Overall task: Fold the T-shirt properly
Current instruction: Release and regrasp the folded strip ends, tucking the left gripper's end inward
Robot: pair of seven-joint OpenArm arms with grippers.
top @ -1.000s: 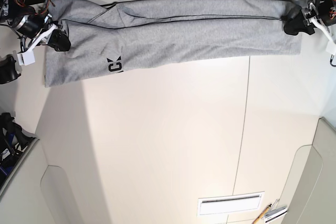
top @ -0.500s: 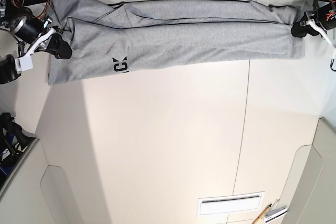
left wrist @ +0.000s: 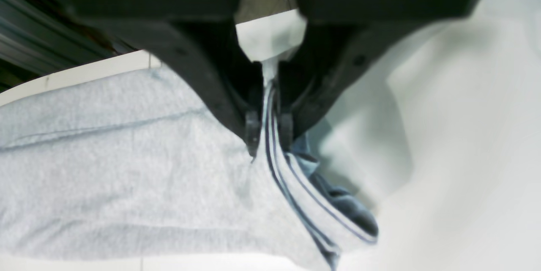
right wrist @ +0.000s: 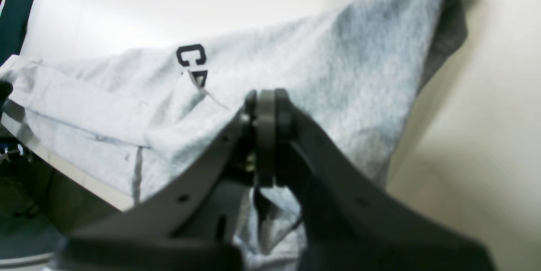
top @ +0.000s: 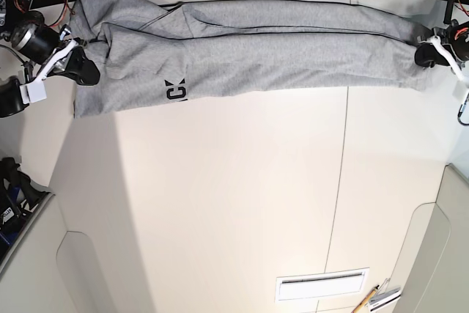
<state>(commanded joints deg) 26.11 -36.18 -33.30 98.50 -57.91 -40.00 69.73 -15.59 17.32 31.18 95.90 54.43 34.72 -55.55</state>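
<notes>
The heather-grey T-shirt (top: 256,45) is stretched in a long folded band across the far side of the table, with black lettering (top: 176,91) showing near its left end. My left gripper (top: 427,54) is shut on the shirt's right end; the left wrist view shows its jaws pinching layered fabric edges (left wrist: 270,135). My right gripper (top: 86,67) is shut on nothing above the shirt's left end; in the right wrist view its closed fingertips (right wrist: 266,119) are just above the cloth (right wrist: 338,93) next to the letters (right wrist: 192,57).
The white table (top: 234,203) spreads below the shirt. A white vent plate (top: 321,284) and a pencil-like tool (top: 374,297) lie near the front right. Dark equipment (top: 15,188) stands at the left edge.
Both grippers have moved to the right with the shirt. The right end has narrowed and the lettering has shifted right.
</notes>
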